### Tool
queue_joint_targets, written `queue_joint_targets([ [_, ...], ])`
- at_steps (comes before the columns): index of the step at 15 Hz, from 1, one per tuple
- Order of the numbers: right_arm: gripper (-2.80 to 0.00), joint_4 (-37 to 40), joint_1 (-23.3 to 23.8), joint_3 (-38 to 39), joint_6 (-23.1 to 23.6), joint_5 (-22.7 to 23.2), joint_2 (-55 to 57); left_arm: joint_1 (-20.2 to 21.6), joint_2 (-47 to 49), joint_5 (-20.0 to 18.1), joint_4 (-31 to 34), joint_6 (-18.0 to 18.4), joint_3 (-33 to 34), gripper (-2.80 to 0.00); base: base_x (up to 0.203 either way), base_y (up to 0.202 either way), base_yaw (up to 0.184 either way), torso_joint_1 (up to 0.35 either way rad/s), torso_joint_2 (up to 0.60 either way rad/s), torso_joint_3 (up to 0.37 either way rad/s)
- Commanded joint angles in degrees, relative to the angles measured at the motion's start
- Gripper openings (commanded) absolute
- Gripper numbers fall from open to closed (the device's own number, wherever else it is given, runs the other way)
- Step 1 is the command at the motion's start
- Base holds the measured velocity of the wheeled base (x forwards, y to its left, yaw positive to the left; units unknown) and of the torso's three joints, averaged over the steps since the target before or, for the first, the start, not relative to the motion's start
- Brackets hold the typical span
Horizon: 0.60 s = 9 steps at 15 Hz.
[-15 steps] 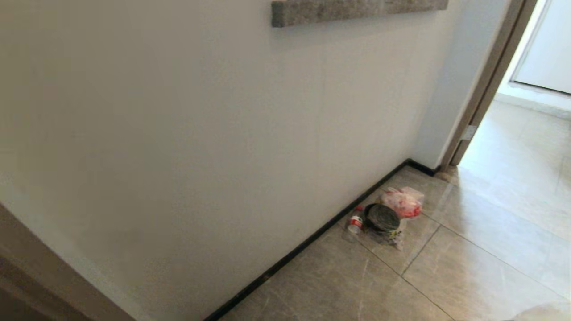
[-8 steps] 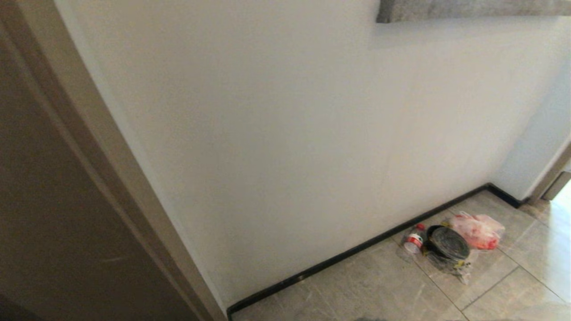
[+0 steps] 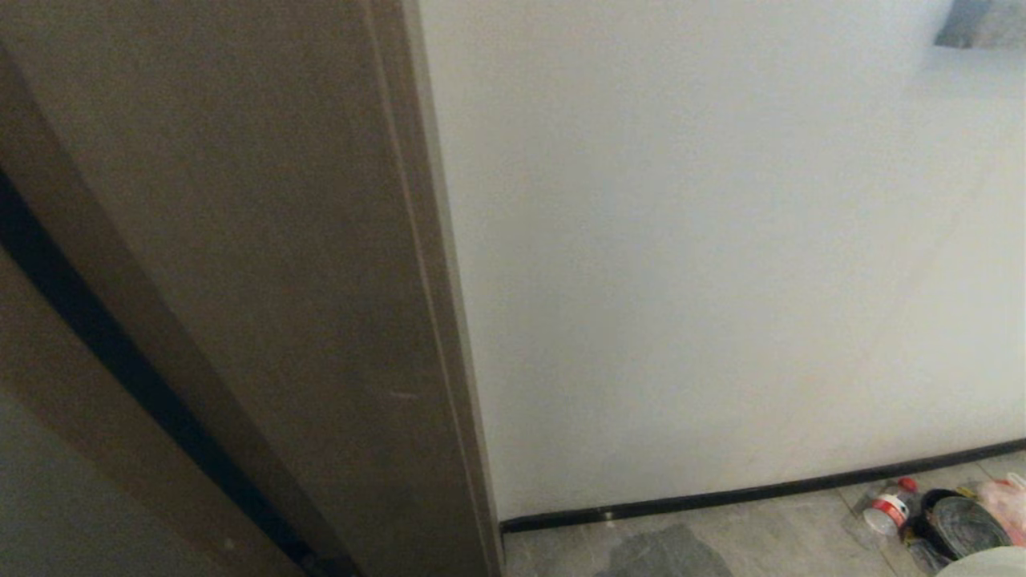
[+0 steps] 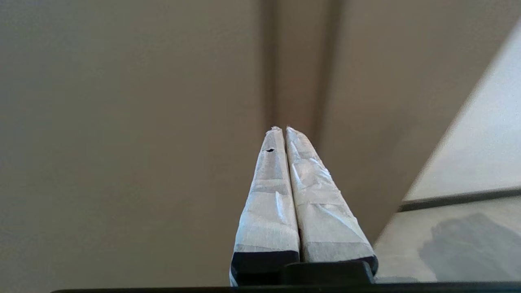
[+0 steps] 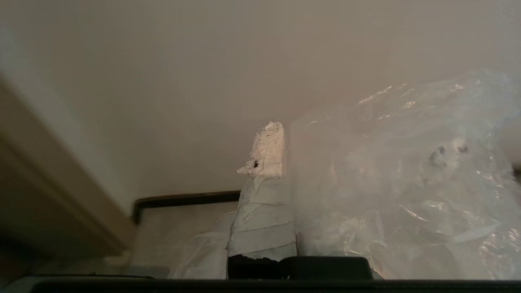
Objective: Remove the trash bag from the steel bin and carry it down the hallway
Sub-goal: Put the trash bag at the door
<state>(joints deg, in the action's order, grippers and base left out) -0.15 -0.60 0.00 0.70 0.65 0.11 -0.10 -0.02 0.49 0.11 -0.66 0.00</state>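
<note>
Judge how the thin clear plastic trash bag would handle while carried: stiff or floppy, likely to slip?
The thin clear plastic trash bag looks crumpled, so probably floppy and prone to swaying. Its glossy film, bunched in the right pincer, may creep loose.

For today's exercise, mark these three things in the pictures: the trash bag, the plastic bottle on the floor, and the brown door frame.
trash bag (image 5: 407,183): right wrist view, on its crinkled clear film.
plastic bottle (image 3: 887,506): head view, on its red-and-white label.
door frame (image 3: 240,240): head view, on its broad brown face.
</note>
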Motion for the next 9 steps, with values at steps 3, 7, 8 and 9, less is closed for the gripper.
queue_joint_targets([
  [3, -2.8, 0.1, 0.0, 0.1, 0.1, 0.1, 0.0, 0.0, -0.1, 0.0, 0.0, 0.0, 0.1, -2.8, 0.0, -0.007, 0.164, 0.001, 0.0, 0.002],
  [7, -2.8, -0.2, 0.0, 0.1, 0.2, 0.0, 0.0, 0.0, 0.0, 0.0, 0.0, 0.1, 0.1, -2.8, 0.001, -0.002, 0.048, 0.001, 0.0, 0.001],
  [8, -2.8, -0.2, 0.0, 0.1, -0.1, 0.0, 0.0, 0.0, 0.0, 0.0, 0.0, 0.0, 0.1, -2.8, 0.0, 0.0, 0.0, 0.0, 0.0, 0.0],
  [9, -2.8, -0.1, 0.0, 0.1, -0.1, 0.0, 0.0, 0.0, 0.0, 0.0, 0.0, 0.0, 0.1, -2.8, 0.0, 0.0, 0.0, 0.0, 0.0, 0.0],
])
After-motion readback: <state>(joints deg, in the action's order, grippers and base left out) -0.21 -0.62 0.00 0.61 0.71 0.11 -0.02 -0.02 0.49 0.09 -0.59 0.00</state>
